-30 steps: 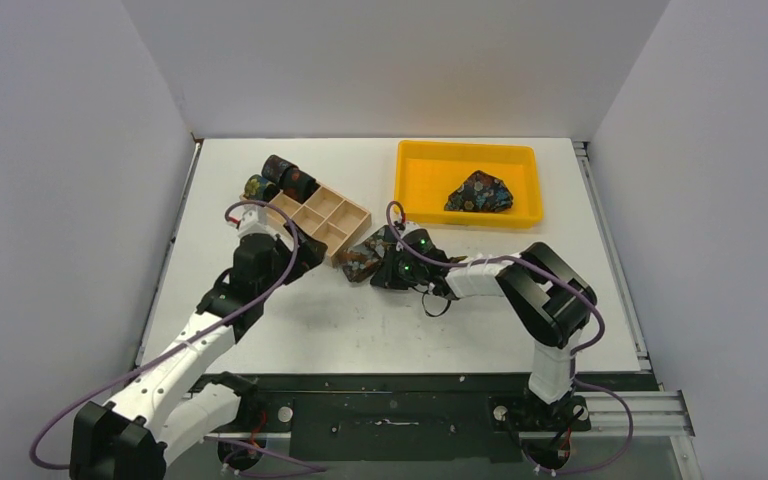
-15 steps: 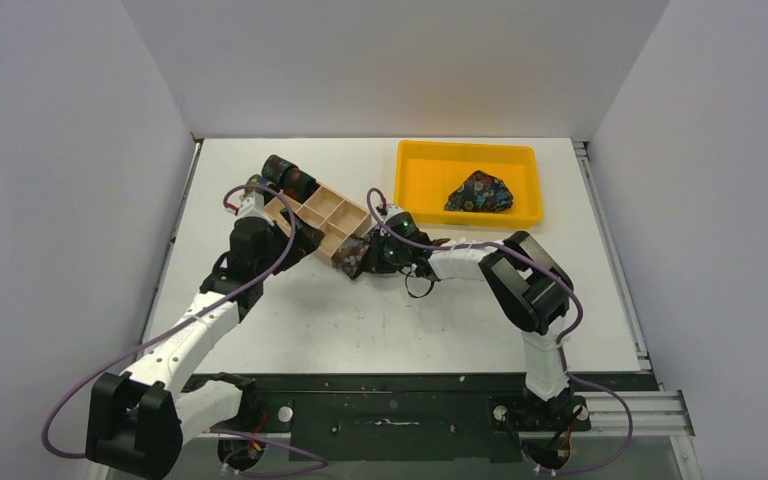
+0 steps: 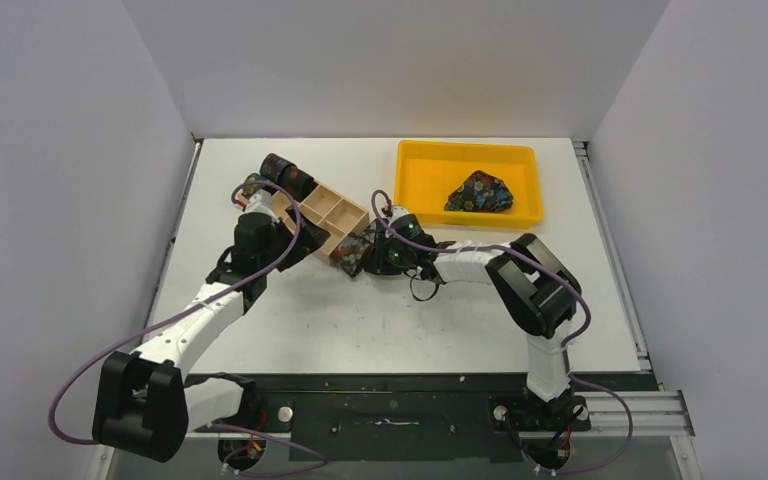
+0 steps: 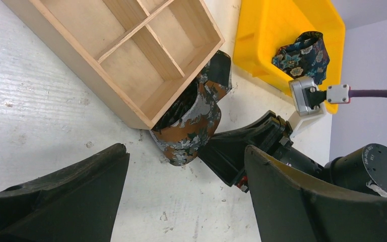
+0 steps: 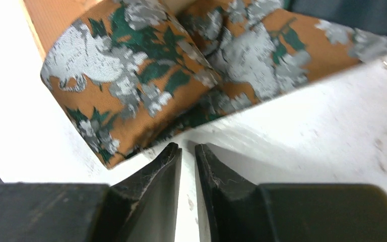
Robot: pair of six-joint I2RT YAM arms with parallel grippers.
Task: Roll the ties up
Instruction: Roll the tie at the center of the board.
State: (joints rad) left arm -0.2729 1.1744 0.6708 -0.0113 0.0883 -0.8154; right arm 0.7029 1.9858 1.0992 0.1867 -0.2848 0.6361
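Note:
A rust-brown tie (image 3: 356, 255) with grey-green flowers lies bunched against the near corner of the wooden box (image 3: 322, 217). In the left wrist view the tie (image 4: 191, 121) leans on the box (image 4: 126, 55). My right gripper (image 3: 384, 257) sits just right of it, fingers almost together with only bare table in the slit (image 5: 187, 148), tips at the tie's edge (image 5: 156, 91). My left gripper (image 3: 293, 240) stands open and empty (image 4: 186, 196) above the table short of the tie. Three rolled ties (image 3: 287, 177) sit in the far end of the box. A blue floral tie (image 3: 480, 192) lies in the yellow tray (image 3: 420, 175).
The yellow tray (image 4: 277, 25) stands at the back right, close behind the right arm. White walls close in the table on three sides. A black rail runs along the near edge by the arm bases.
The right gripper has moved left and pushed the rust tie up against the box corner. The left arm has reached farther back along the box, its jaws narrowing slightly.

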